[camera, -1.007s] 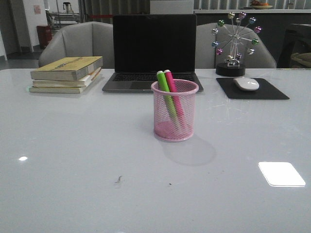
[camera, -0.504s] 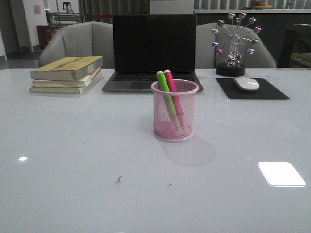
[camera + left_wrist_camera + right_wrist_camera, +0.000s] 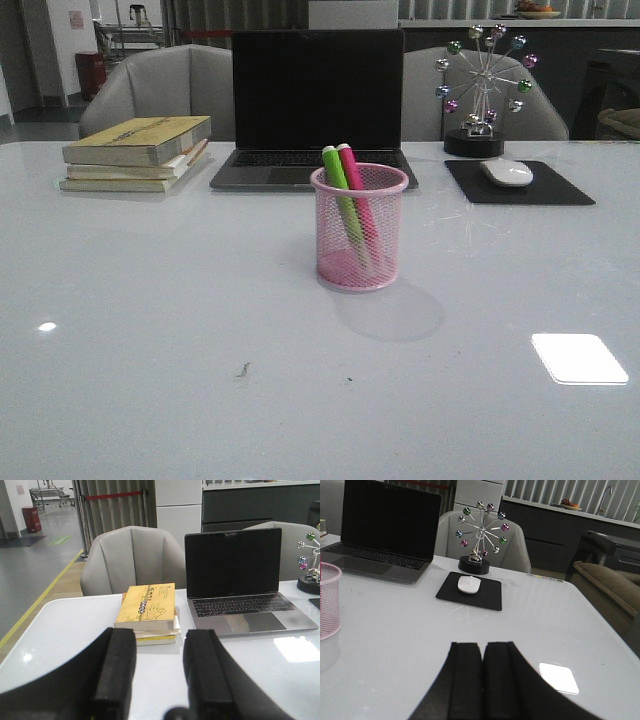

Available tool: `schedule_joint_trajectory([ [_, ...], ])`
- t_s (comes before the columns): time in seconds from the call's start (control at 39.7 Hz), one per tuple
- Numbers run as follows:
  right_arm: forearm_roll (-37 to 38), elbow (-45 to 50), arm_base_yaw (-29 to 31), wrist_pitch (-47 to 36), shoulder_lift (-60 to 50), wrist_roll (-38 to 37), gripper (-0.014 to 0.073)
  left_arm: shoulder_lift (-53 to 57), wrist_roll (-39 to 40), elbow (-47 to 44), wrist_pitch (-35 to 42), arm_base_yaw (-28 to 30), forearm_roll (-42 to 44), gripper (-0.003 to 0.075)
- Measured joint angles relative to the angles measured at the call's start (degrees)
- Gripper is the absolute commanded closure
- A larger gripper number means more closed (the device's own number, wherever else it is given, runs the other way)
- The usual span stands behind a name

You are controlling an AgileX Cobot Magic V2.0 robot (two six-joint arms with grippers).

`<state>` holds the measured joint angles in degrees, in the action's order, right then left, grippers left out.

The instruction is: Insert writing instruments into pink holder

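Observation:
The pink holder [image 3: 359, 228] stands upright at the middle of the table. Inside it lean two writing instruments, a lime green pen [image 3: 337, 177] and a magenta pen [image 3: 353, 172], their tops above the rim. The holder's edge [image 3: 327, 600] also shows in the right wrist view. My left gripper [image 3: 159, 635] is open with nothing between its fingers, facing the books. My right gripper [image 3: 483, 647] is shut and empty above bare table. Neither arm shows in the front view.
A stack of books [image 3: 140, 152] lies at the back left. An open laptop [image 3: 315, 105] stands behind the holder. A white mouse [image 3: 507, 172] rests on a black pad [image 3: 520, 185] at the back right, beside a ball ornament [image 3: 483, 85].

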<state>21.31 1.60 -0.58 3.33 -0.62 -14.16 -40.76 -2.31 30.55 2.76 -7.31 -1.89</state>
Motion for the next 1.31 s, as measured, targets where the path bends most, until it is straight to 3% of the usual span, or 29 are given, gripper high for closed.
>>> schedule_joint_trajectory([
  [1.31, -0.3, 0.2, 0.0, 3.4, 0.0, 0.0, 0.0527, 0.0, 0.0, 0.0, 0.0, 0.0, 0.1, 0.0409],
])
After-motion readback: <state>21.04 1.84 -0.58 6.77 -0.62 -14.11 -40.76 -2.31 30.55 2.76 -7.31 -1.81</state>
